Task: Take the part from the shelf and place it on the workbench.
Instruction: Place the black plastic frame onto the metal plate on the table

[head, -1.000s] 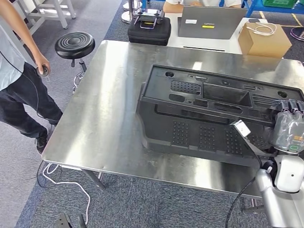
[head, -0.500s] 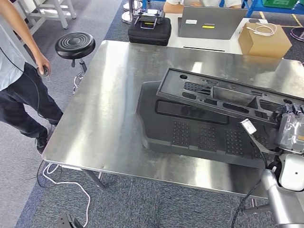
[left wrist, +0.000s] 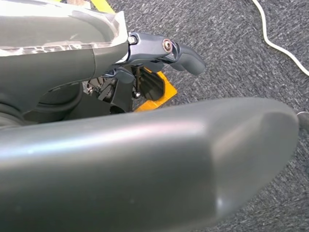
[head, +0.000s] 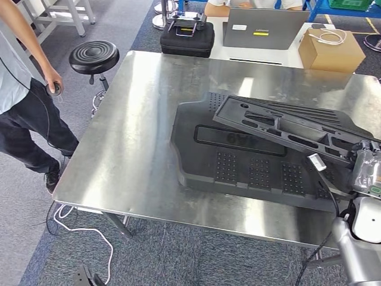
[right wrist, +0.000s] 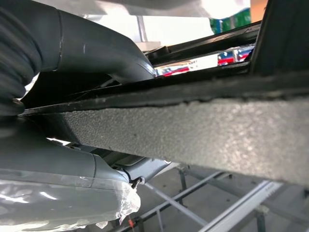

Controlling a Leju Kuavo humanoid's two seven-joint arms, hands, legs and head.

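Part (head: pixel 287 125) now tilted flatter than a second ago, right of frame centre, lying over the black panel (head: pixel 233 155) on the workbench (head: pixel 134 131). Right hand (head: pixel 366 170) grips its right end, so release looks near. Left hand (left wrist: pixel 164 48) hangs with fingers apart, holding nothing.

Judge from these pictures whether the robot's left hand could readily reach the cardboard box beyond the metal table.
Probably not: the left hand hangs over carpet, and the cardboard box sits past the wide metal table.
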